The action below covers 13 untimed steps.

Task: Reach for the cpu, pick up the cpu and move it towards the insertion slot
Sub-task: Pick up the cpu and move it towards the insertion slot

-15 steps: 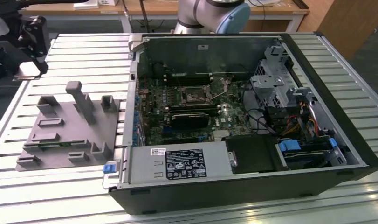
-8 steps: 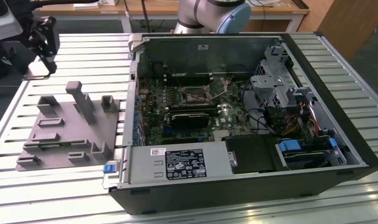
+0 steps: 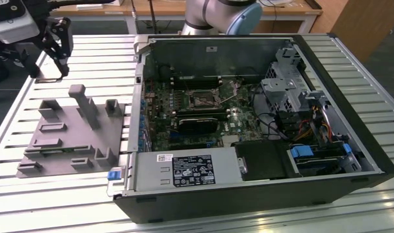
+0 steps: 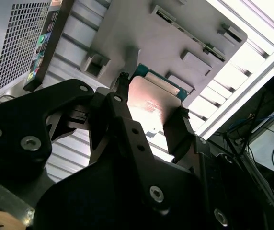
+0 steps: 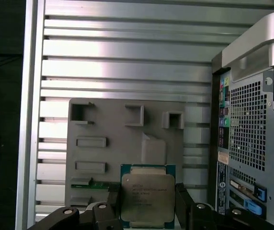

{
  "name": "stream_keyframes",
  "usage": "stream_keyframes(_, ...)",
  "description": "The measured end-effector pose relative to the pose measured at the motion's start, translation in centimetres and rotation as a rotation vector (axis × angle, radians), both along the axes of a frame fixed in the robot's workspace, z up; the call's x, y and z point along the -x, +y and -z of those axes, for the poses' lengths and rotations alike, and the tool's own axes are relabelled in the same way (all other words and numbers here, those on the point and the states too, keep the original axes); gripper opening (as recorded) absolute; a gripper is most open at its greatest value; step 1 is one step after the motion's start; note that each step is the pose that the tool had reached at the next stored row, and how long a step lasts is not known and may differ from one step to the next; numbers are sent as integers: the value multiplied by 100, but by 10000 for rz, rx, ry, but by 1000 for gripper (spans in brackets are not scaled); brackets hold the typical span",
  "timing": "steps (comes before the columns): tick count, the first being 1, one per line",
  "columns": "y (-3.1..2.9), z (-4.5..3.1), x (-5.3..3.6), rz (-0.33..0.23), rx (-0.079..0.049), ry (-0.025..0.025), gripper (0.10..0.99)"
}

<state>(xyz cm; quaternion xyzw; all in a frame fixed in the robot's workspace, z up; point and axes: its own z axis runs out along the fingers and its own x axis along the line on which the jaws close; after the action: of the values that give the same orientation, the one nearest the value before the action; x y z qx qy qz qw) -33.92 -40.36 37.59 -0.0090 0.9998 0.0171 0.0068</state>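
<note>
The gripper [image 3: 49,76] is hanging over the slatted metal table [image 3: 86,53] at the exterior view's left, near the far edge of the grey fixture plate [image 3: 74,131]. Its fingers [image 5: 182,206] are standing partly closed and clamping the cpu [image 5: 146,201] by two opposite edges. In both wrist views the chip is sitting squarely between them. In the first wrist view its silver top is facing the camera with a green rim showing around it.

The cpu is riding clear of the fixture plate, which is lying well below it in the first wrist view. In the exterior view a pale sliver is showing between the fingertips. It is probably the chip seen edge-on, though this cannot be confirmed from that angle.

The insertion slot [image 3: 202,100] is appearing as a black square in a metal frame on the board inside the open computer case [image 3: 248,199]. It is lying well apart from the gripper, towards the exterior view's right. The case is resting on its side on the table, just beside the fixture plate.
</note>
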Motion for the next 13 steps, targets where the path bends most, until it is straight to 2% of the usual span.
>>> stream_keyframes(13, 3, 3, -237, 0, 1, 1, 541)
